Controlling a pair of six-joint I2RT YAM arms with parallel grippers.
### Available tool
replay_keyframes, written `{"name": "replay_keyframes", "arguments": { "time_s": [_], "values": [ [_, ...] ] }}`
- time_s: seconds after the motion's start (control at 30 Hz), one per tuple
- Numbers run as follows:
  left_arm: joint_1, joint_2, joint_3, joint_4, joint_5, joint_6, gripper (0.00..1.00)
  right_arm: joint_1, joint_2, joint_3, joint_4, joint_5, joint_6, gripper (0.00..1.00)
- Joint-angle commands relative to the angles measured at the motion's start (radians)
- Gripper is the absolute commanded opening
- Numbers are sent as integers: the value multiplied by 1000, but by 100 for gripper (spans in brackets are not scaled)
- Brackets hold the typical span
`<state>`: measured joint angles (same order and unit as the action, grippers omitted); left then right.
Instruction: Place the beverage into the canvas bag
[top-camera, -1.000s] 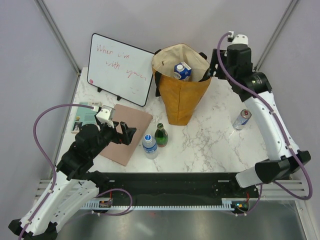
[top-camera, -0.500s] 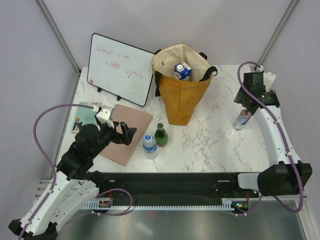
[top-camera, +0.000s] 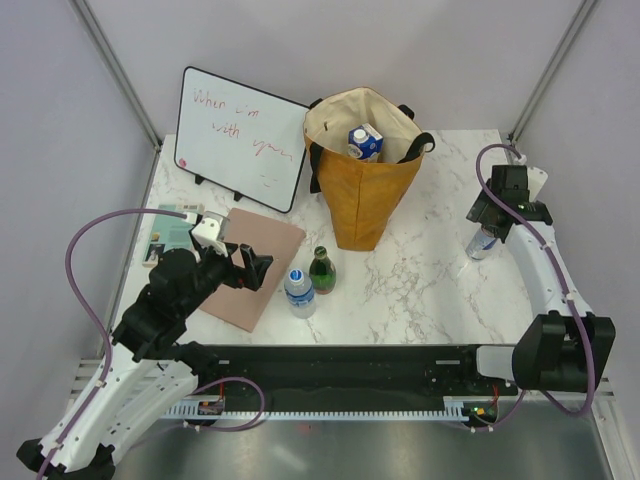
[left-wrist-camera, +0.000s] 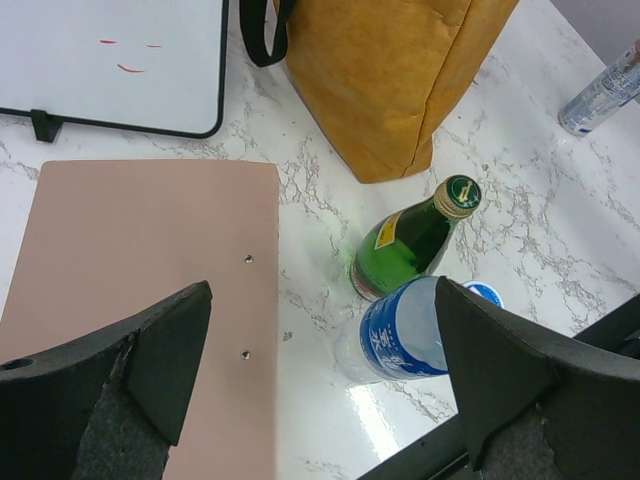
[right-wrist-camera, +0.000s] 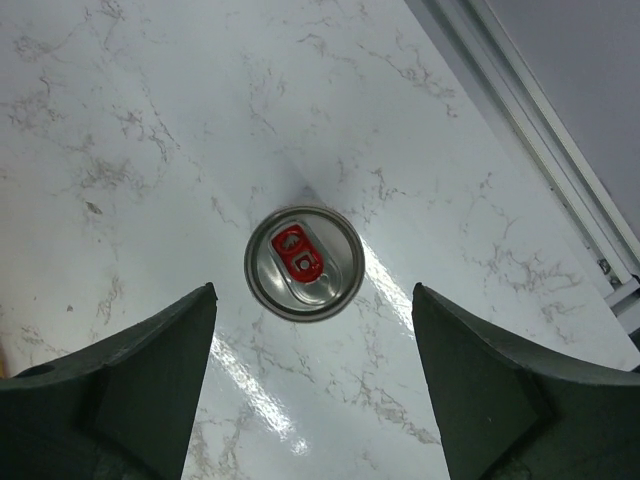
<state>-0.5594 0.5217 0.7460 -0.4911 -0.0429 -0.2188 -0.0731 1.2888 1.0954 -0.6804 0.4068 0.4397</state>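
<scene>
The mustard-brown canvas bag (top-camera: 362, 180) stands upright at the back centre with a blue-and-white carton (top-camera: 365, 142) inside. A silver can with a red tab (right-wrist-camera: 304, 262) stands on the marble at the right; only its lower part (top-camera: 481, 246) shows in the top view. My right gripper (right-wrist-camera: 312, 375) is open, right above the can, pointing down. A green glass bottle (top-camera: 321, 269) and a clear water bottle with a blue label (top-camera: 298, 290) stand in front of the bag. My left gripper (left-wrist-camera: 320, 375) is open and empty, left of those bottles (left-wrist-camera: 405, 245).
A whiteboard (top-camera: 240, 137) leans at the back left. A pink board (top-camera: 250, 263) and a teal booklet (top-camera: 172, 234) lie on the left of the marble table (top-camera: 420, 270). The bag's black strap (left-wrist-camera: 256, 35) hangs by the whiteboard. The table's right edge rail (right-wrist-camera: 530, 140) runs close to the can.
My right arm has swung from the bag's rim to the right and down over the can. The left arm has not moved.
</scene>
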Motion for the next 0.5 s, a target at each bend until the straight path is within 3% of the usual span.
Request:
{"name": "replay_keyframes", "arguments": {
  "time_s": [0.0,0.47],
  "values": [
    [-8,11,0,36,8,15,100,-5,32,-6,105,-17,-32,86],
    [-10,38,1,36,9,16,100,-30,119,-65,192,-63,-62,82]
  ]
}}
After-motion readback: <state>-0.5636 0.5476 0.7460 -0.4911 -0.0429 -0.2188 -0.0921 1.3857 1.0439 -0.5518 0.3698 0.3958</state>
